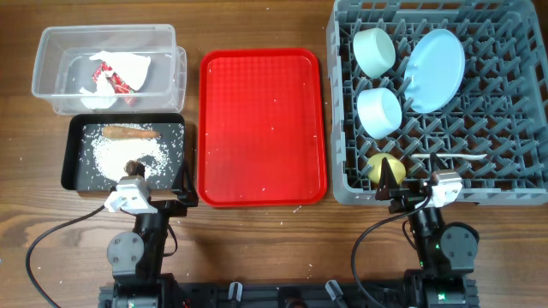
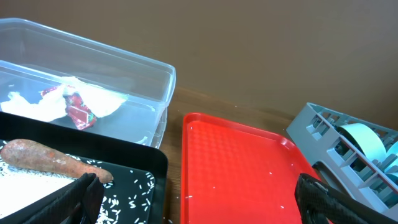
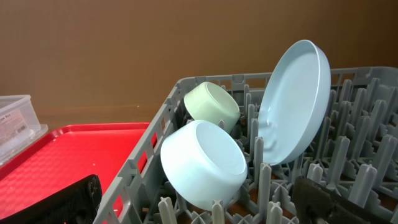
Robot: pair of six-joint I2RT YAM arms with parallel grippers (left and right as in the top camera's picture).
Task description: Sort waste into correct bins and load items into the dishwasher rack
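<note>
Left fingers [image 2: 81, 198] and right fingers [image 3: 68, 199] stand spread near the lower edge, with the red tray between them. The rack [image 1: 342, 184] at right holds two bowls [image 1: 374, 51], one plate [image 1: 435, 70], one cup [image 1: 377, 162] and one spoon [image 1: 454, 159].

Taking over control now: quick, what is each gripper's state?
Left gripper: open, holding nothing.
Right gripper: open, holding nothing.
</note>
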